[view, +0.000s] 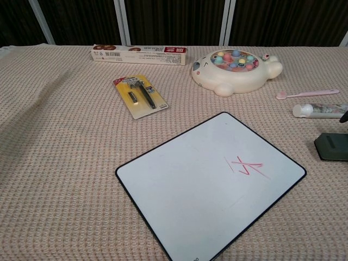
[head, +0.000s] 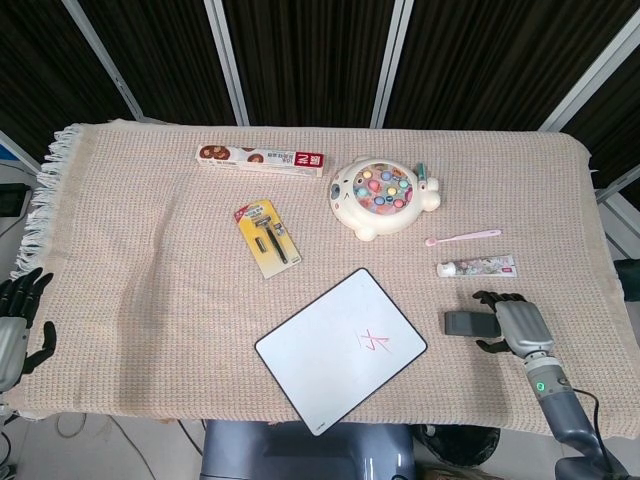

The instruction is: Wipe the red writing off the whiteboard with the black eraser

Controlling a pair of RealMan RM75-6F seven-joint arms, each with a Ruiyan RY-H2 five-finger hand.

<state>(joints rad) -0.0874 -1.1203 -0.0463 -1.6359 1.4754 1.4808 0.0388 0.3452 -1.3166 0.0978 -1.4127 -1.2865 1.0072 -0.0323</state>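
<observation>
Fingers of the right robot hand [head: 515, 326] spread over the black eraser's [head: 467, 323] right end near the table's [head: 130, 250] front right edge, not gripping. Whiteboard [head: 340, 347] with red writing [head: 374, 341] lies front-center. Left robot hand [head: 17, 318] hangs open off the left edge.

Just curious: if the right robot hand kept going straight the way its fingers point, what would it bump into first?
The black eraser. The right robot hand already sits at its right end, possibly touching; contact unclear.

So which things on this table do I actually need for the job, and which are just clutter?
Needed: black eraser, whiteboard, red writing, right hand at the eraser.

Clutter: biscuit box, razor pack, fishing toy, pink toothbrush, toothpaste.
</observation>
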